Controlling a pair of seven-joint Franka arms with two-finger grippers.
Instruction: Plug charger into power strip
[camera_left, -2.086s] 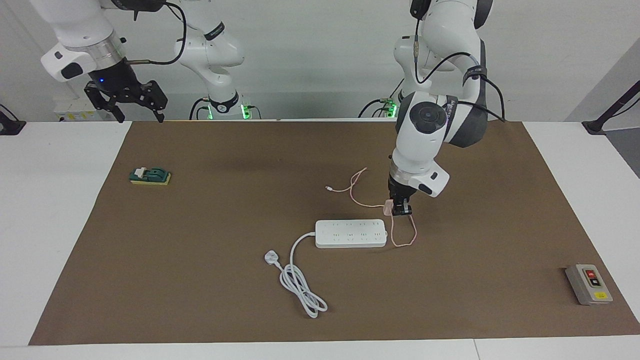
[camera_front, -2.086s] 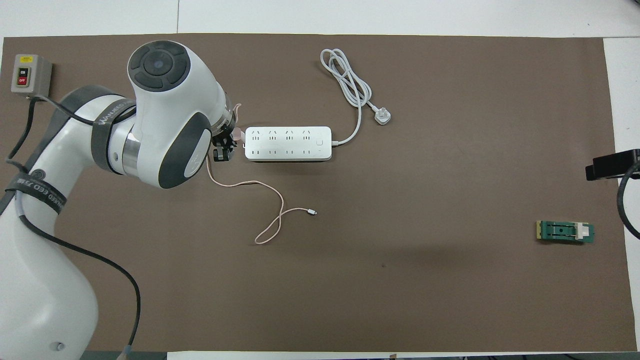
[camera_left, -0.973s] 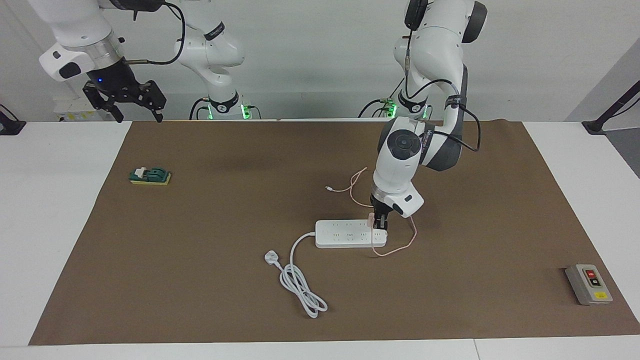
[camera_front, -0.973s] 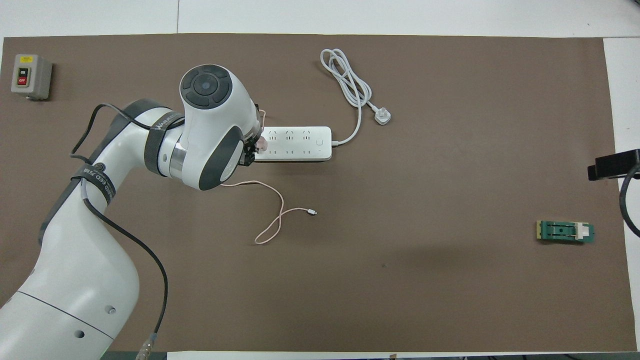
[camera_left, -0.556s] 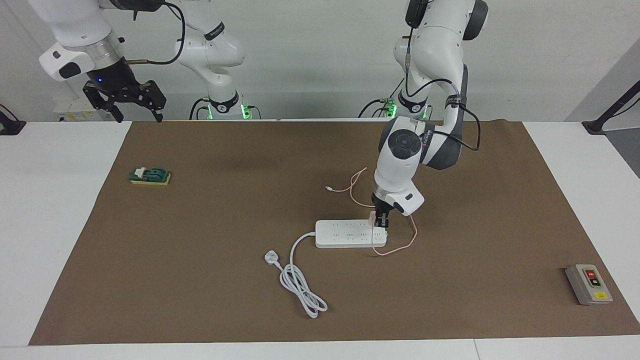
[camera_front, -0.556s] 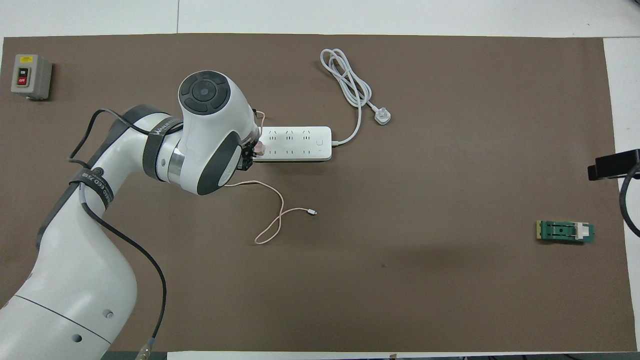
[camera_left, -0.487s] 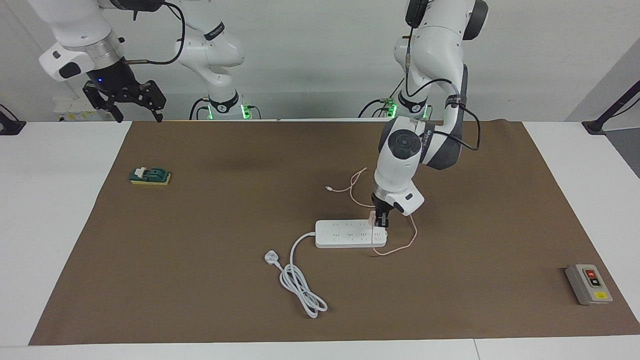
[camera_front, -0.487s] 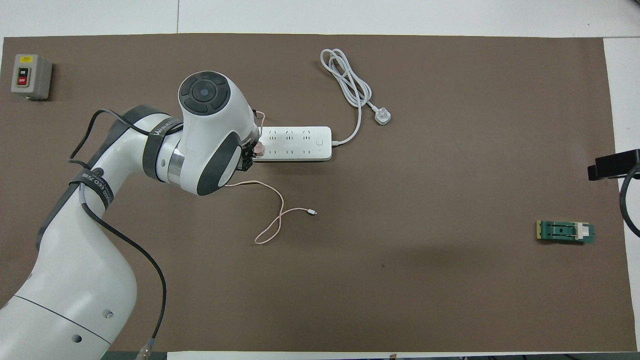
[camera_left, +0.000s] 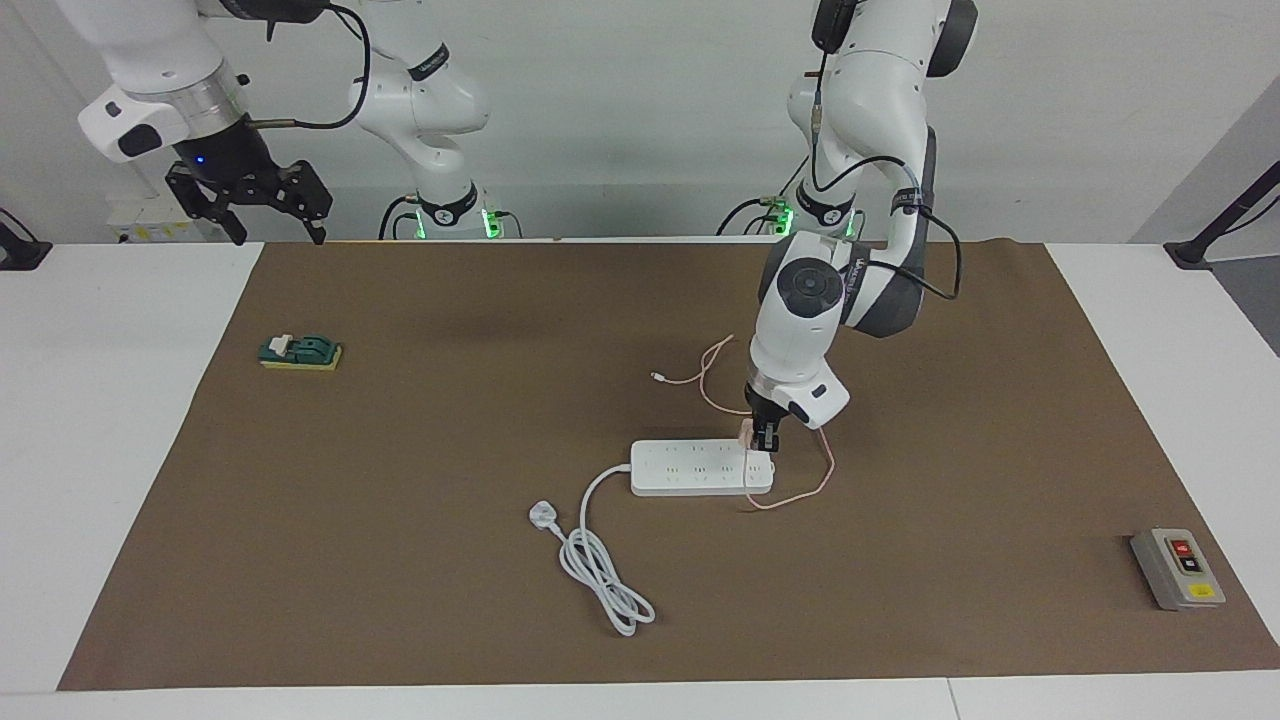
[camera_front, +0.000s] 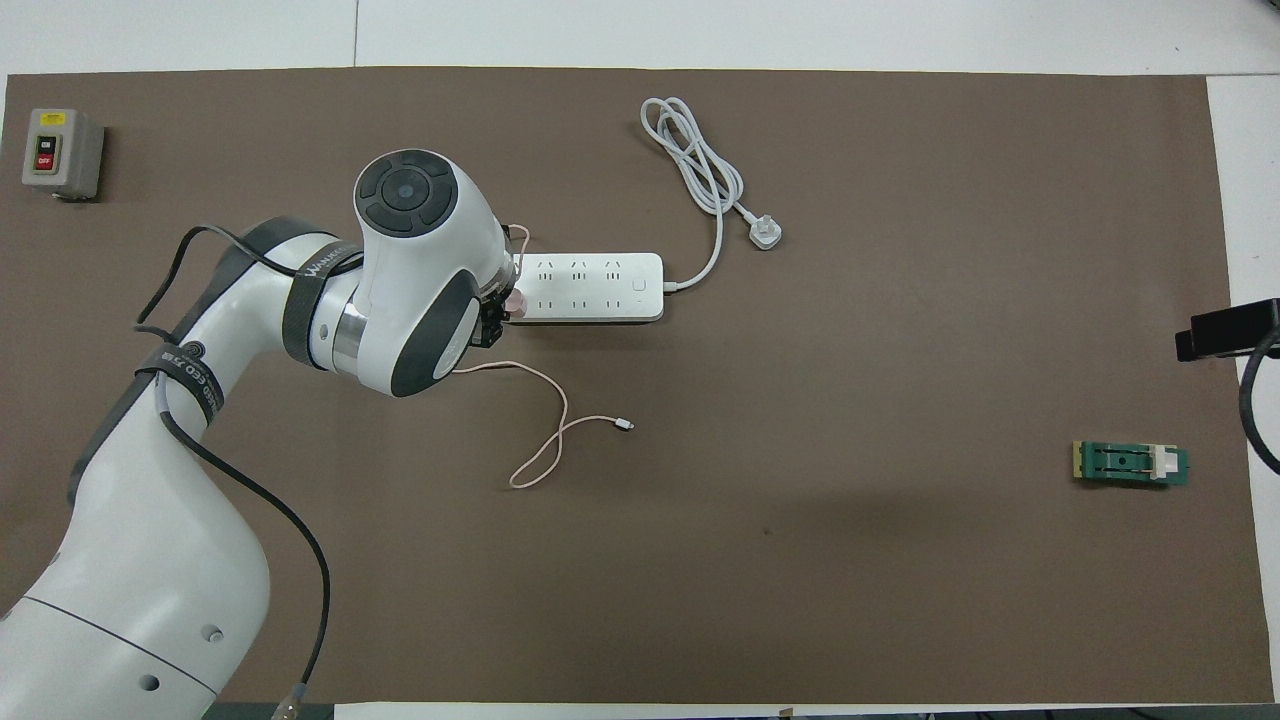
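Fingers of the left gripper (camera_left: 766, 441) are clenched on the charger (camera_left: 745, 434), a small pale pink cube-shaped plug adapter, which sits upright at the end socket of the power strip (camera_left: 700, 467), the end toward the left arm's end of the table. In the overhead view only a pink corner of the charger (camera_front: 516, 297) shows past the left arm's wrist, right at the edge of the power strip (camera_front: 590, 286). Whether the pins are fully seated cannot be told.

From the charger a long thin pink cable (camera_left: 800, 492) loops down onto the brown mat (camera_left: 400, 560) beside the strip's end, then runs nearer to the robots in a loose curl that ends in a small silvery connector (camera_left: 655, 377). In the overhead view the same cable (camera_front: 545, 445) forms a narrow loop on the mat.

The power strip is a long white rectangular bar with rounded corners and two rows of sockets, lying flat near the middle of the mat. Its thick white cord (camera_left: 605, 575) leaves the end toward the right arm's side and lies coiled farther from the robots, ending in a white three-pin plug (camera_left: 541, 516).

A grey switch box with red and black buttons (camera_left: 1178, 568) lies at the left arm's end. A green and yellow block with a white clip (camera_left: 300, 352) lies at the right arm's end.

The right gripper (camera_left: 270, 225) waits raised near the middle of the mat's edge at the right arm's end, fingers spread and holding nothing.
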